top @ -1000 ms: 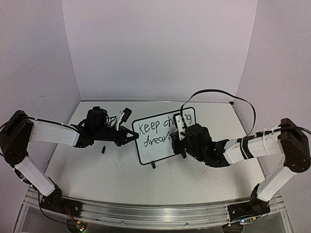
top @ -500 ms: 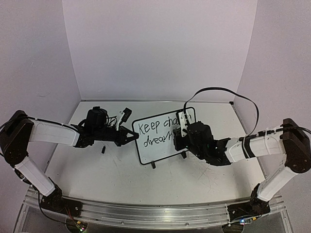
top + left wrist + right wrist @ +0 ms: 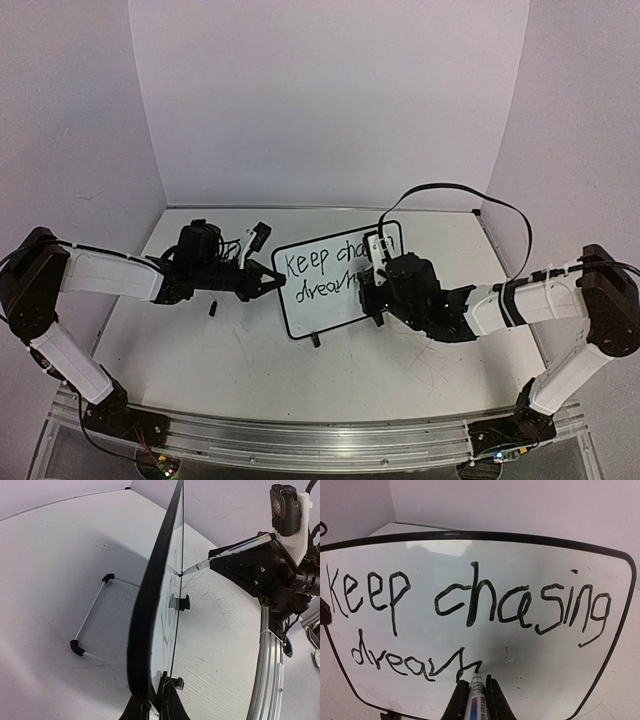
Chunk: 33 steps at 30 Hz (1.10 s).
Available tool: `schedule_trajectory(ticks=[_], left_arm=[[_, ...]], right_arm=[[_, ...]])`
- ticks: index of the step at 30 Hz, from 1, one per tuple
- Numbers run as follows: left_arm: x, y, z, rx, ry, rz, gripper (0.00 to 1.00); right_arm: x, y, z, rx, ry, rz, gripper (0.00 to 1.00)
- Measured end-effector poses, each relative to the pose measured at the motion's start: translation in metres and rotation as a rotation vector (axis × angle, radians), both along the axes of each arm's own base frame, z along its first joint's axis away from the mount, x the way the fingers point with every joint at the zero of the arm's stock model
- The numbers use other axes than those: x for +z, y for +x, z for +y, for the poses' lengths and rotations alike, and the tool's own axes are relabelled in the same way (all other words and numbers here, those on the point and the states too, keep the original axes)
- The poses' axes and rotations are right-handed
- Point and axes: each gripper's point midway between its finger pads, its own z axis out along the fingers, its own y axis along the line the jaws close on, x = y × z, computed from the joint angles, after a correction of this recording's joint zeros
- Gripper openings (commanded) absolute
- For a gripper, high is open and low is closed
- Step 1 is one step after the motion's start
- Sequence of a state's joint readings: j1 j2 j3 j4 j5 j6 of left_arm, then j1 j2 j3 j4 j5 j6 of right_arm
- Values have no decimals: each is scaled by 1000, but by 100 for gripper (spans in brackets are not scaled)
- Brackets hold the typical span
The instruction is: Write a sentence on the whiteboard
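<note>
White table (image 3: 250, 380) from above: the whiteboard (image 3: 325, 310) stands between both grippers. Left wrist: left gripper (image 3: 151, 706) clamps its frame edge. Right wrist: right gripper (image 3: 476, 692) pinches a marker (image 3: 477, 705), tip touching the sentence (image 3: 470, 605) just beyond the fingers (image 3: 457, 705).

The whiteboard (image 3: 155, 605) stands upright, seen from its thin side. The left gripper (image 3: 152, 705) pinches its near edge. On the whiteboard's right, the right gripper (image 3: 216, 561) holds a marker (image 3: 240, 545), its tip touching the white face. Left of the whiteboard, a wire frame (image 3: 92, 611) lies on the table (image 3: 60, 555).
</note>
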<state>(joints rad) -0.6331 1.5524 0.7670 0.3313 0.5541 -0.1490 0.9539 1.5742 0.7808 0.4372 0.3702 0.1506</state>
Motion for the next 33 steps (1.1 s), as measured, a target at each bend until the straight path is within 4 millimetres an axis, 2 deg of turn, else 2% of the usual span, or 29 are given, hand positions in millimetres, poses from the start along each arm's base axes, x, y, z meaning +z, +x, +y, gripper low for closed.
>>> schedule_trajectory(ticks=[7, 10, 11, 14, 18, 24, 33], left_arm=[[1, 0, -1, -4, -1, -4, 0], [1, 0, -1, -7, 0, -9, 0], [1, 0, -1, -8, 0, -11, 0], [2, 0, -1, -9, 1, -13, 0], [2, 0, -1, -10, 1, -14, 0], [2, 0, -1, -10, 1, -14, 0], [2, 0, -1, -10, 1, -15, 0]], right_arm=[[-5, -2, -8, -17, -17, 8, 0], [3, -7, -18, -18, -1, -5, 0], [12, -8, -21, -16, 19, -15, 0], [27, -3, -26, -25, 62, -33, 0], [26, 7, -35, -42, 75, -26, 0], [15, 8, -29, -16, 68, -3, 0], [15, 9, -23, 5, 81, -4, 0]])
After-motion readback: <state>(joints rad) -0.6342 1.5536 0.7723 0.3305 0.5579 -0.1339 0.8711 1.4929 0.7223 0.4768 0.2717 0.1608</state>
